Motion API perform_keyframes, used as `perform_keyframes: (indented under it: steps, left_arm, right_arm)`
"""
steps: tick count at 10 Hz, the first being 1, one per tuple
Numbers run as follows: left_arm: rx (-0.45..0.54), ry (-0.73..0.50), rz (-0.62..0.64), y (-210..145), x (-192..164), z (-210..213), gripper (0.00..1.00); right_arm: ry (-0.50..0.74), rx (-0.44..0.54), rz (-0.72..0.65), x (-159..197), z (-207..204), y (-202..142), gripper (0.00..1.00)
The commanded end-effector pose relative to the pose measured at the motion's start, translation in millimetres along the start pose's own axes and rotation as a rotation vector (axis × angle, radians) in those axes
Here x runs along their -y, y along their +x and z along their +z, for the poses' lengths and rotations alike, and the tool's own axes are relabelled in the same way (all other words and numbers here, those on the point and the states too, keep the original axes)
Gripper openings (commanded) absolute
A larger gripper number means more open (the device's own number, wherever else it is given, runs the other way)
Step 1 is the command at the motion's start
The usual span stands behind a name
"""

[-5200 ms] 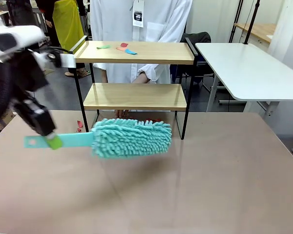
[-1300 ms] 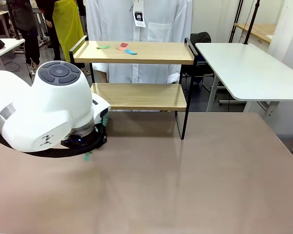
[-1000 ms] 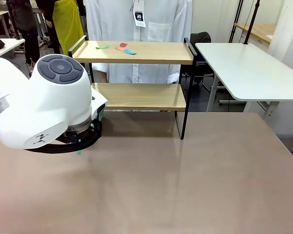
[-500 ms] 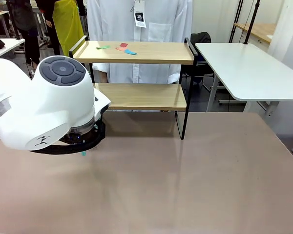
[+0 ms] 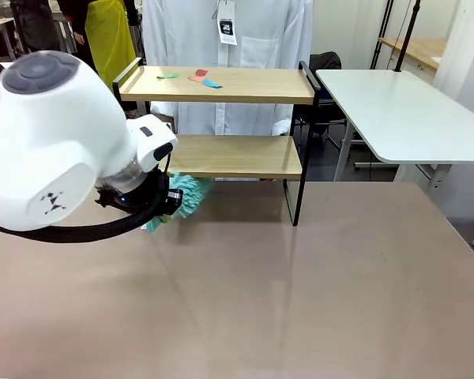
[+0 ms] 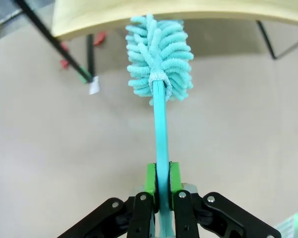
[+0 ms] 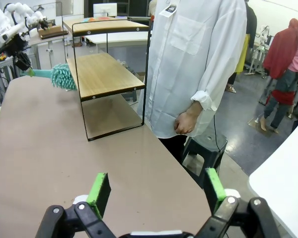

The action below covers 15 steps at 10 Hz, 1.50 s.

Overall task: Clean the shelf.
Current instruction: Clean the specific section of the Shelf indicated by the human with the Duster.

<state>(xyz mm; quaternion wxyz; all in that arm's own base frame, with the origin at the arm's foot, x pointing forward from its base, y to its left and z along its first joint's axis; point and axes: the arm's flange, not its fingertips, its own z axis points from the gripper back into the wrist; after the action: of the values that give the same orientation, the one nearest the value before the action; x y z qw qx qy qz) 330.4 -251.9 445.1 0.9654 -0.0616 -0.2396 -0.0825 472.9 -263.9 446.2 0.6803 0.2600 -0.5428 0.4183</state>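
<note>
Approach step — gripping duster [image 6: 159, 59] with left gripper [image 6: 162, 181], head at shelf's [image 5: 221, 155] lower board; next, likely sweeping across it — right gripper [image 7: 156, 191] wide, empty.

You have bright, even room light from overhead: the table [image 5: 340, 300] shows only a soft shadow under the shelf [image 5: 229, 155] and a faint pale sheen below its right leg. In the front view the left arm's white housing [image 5: 51, 150] sits close to the lens, bright and slightly soft, while the rest reads sharp. In your left wrist view the wide lens bows the board's straight edge into an arc, the duster [image 6: 159, 59] is crisp, and the right wrist view's far background looks washed pale.
</note>
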Motion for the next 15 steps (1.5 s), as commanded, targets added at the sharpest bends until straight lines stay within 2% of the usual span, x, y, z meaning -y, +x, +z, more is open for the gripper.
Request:
perform_keyframes:
  steps: [1, 3, 5, 6, 9, 10, 13, 15]
  left_arm:
    - [-0.075, -0.141, -0.161, -31.2, -47.4, 18.4, 0.13]
    - [-0.103, -0.224, -0.281, -30.1, -67.7, 35.4, 0.13]
    - [-0.199, -0.23, -0.47, -28.5, -92.2, 55.2, 0.13]
    - [-0.225, -0.254, -0.524, -25.8, -105.3, 70.8, 0.13]
    - [-0.378, -0.163, -0.713, -15.3, -141.8, 130.4, 0.13]
    - [-0.423, -0.127, -0.743, -8.8, -151.7, 147.5, 0.13]
    - [-0.532, -0.128, -0.897, 18.5, -161.7, 177.0, 0.13]
    - [-0.542, -0.171, -0.957, 31.1, -153.1, 178.5, 0.13]
  right_arm:
    - [-0.004, -0.001, 0.006, 0.5, -0.1, 2.6, 1.0]
    - [-0.004, -0.001, 0.006, 0.5, -0.1, 2.6, 1.0]
    - [-0.004, -0.001, 0.006, 0.5, -0.1, 2.6, 1.0]
    - [-0.004, -0.001, 0.006, 0.5, -0.1, 2.6, 1.0]
    - [-0.004, -0.001, 0.006, 0.5, -0.1, 2.6, 1.0]
    - [-0.004, -0.001, 0.006, 0.5, -0.1, 2.6, 1.0]
    - [-0.004, -0.001, 0.006, 0.5, -0.1, 2.6, 1.0]
    - [-0.004, -0.001, 0.006, 0.5, -0.1, 2.6, 1.0]
